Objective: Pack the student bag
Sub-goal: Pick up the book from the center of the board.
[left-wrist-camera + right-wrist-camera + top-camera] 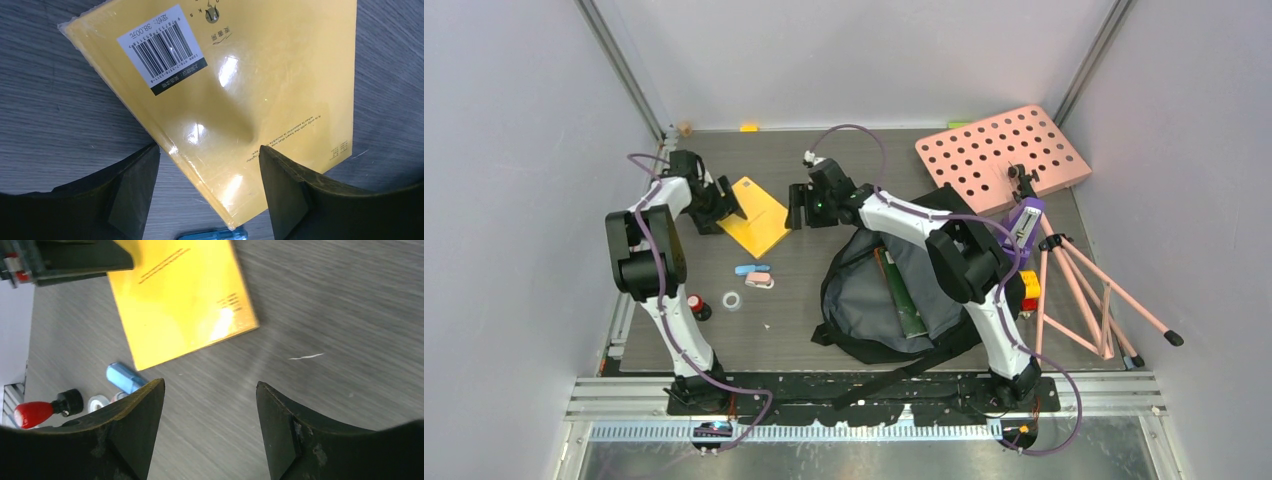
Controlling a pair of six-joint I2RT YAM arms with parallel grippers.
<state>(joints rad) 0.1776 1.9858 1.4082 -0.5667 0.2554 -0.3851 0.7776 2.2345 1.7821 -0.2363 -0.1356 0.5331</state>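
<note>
Grey woodgrain table (pixel 796 305) | glossy flat yellow book (pixel 240 95) | black fabric student bag (pixel 864 295)

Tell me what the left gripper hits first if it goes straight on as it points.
The yellow book. The left gripper points down at it, open jaws astride its near corner, so its cover should come before the table. How high above it the fingers stand is unclear.

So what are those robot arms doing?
They're packing the student bag, which lies open with something green inside. Both arms are stretched out to a yellow book lying flat nearby. The left gripper hovers open over one corner of it. The right gripper is open just beside the book, holding nothing.
</note>
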